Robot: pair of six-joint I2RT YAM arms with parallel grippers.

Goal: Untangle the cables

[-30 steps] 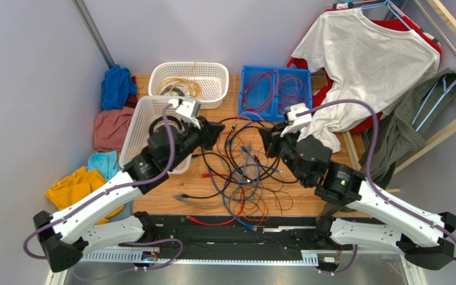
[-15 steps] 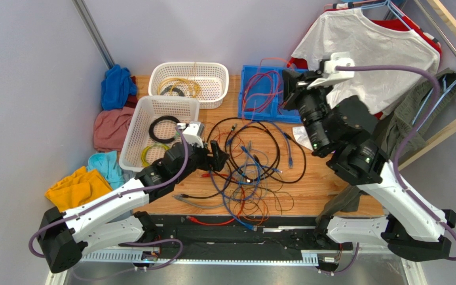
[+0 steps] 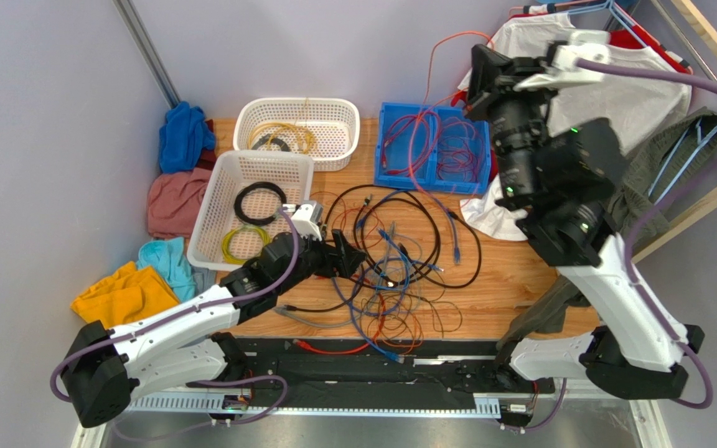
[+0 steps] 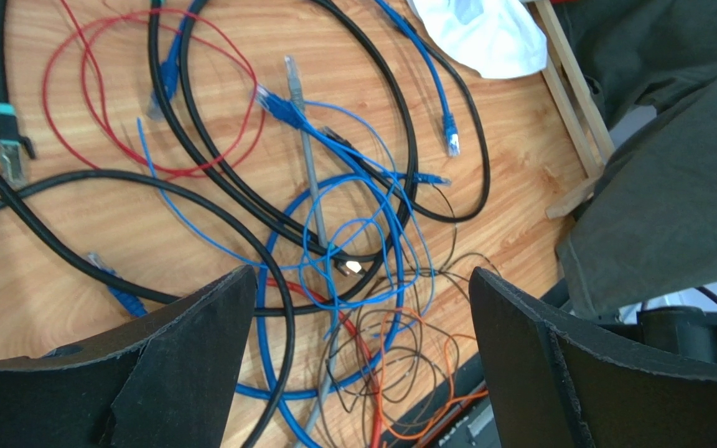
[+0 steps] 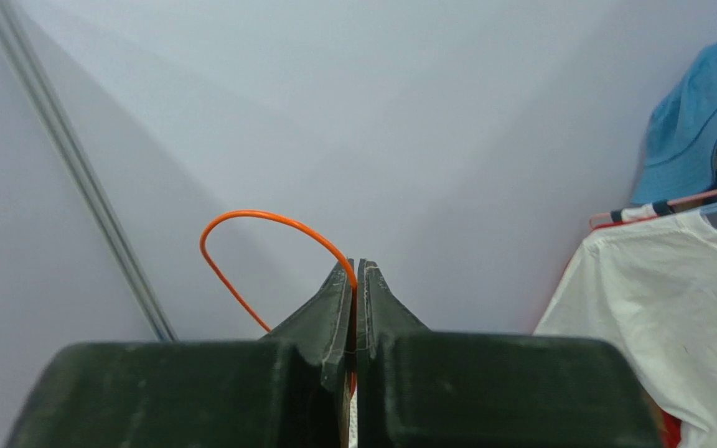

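Separating one strand from the heap looks like the step in hand. On the left, the left tool [image 4: 358,285] hangs low over the cables [image 3: 390,271] with its jaws spread wide and nothing between them. The tangle of black, blue, red and orange strands lies on the wood below and just ahead of it. To the right, the right tool [image 5: 356,266] stands high above the far edge, its jaws pressed together on a thin orange wire [image 5: 241,217]. The wire arcs out from the tips and, in the top view, trails down towards the blue bin [image 3: 383,140], which already holds red strands.

The next move, as I judge it, calls for the left tool to pin or pick a strand in the heap while the right one carries its wire clear. If another strand snags on the wire, the whole heap could drag along with it.

The tabletop [image 3: 512,280] is pale wood. At its left edge sits a pile of coloured cloths [image 3: 161,215], then a white basket [image 3: 211,201] holding round coils and a second basket [image 3: 297,103] behind it. At far right a white shirt [image 3: 652,103] hangs on a rail, with darker clothing beside it. Plain grey walls close in the space.
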